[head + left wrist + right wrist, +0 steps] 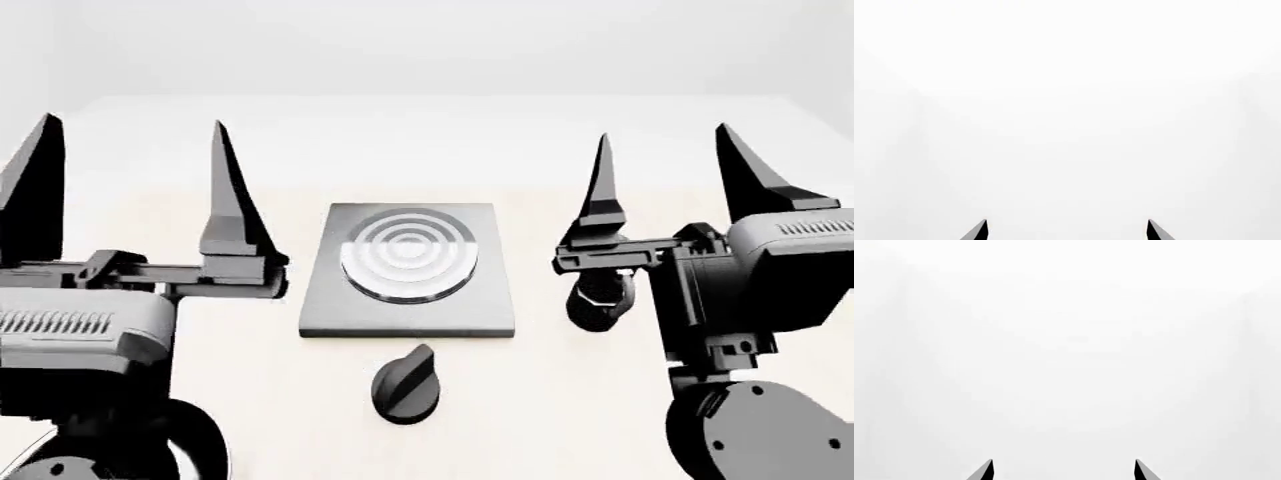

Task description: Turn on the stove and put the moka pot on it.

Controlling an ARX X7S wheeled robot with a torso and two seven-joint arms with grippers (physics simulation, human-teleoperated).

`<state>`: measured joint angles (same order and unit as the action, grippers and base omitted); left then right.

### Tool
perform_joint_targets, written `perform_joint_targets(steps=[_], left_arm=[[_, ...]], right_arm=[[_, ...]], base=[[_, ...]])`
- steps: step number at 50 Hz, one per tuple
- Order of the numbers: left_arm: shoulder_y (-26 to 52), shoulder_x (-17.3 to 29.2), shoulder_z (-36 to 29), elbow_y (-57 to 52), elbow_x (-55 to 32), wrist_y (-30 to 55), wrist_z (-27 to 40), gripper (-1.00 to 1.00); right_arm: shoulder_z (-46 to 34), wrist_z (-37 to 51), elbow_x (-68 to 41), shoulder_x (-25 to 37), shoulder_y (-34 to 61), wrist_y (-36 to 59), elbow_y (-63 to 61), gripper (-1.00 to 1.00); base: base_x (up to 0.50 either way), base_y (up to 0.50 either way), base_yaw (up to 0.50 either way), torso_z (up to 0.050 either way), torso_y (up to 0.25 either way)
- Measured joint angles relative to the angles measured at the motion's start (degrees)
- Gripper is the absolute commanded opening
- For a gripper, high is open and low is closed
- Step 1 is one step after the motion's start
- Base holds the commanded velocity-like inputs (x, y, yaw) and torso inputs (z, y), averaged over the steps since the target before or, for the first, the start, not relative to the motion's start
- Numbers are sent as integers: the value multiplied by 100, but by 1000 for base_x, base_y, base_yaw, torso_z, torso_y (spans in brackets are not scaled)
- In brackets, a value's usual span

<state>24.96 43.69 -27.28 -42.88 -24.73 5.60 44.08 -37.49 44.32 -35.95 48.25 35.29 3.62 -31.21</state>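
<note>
Left gripper [127,165] raised at the left of the head view, fingers pointing up and set wide apart, nothing between them. Right gripper [667,170] likewise raised at the right, fingers spread apart and bare. In each wrist view only two dark fingertips [977,231] [984,471] against plain white, well apart.

On the pale tabletop [174,215], between the two arms: the stove [407,270], a flat square grey hotplate with a round burner of concentric rings, nothing on it. Just in front of the stove, nearer the robot and apart from the plate: the small black round knob [407,385], its ridge pointing up and slightly right.

To the right of the stove, near its front right corner: the moka pot [601,300], dark, largely hidden behind the right gripper's body, only its lower part showing. Apart from the stove; whether upright cannot be told.
</note>
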Motion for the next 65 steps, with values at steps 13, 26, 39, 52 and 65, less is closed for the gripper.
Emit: perform_joint_targets(steps=[13,26,39,52,65], left_arm=[[-546,507,468,-552,162,-417,360,100],[-720,679,627,-736,229,-544,469,100],[-782,694,651,-753,309,-573,510,100],[-786,661,621,-711,338,-581,497,100],[-764,631,600,-688,305,-569,485,100]], right_arm=[[-23,-377,-15,-289,-373,-529,1281,100],[-50,-607,-13,-550,-776,-981,2234,100],[-55,-738,-11,-737,-1133,-1337,2887,100],[-74,-911,-15,-934,-1376,-1616,3479,100],[-88,-1037,-45,-1057,-1507,-1749,3823,100]], base=[[0,0,0,0,0],[0,0,0,0,0],[0,0,0,0,0],[0,0,0,0,0],[0,0,0,0,0]])
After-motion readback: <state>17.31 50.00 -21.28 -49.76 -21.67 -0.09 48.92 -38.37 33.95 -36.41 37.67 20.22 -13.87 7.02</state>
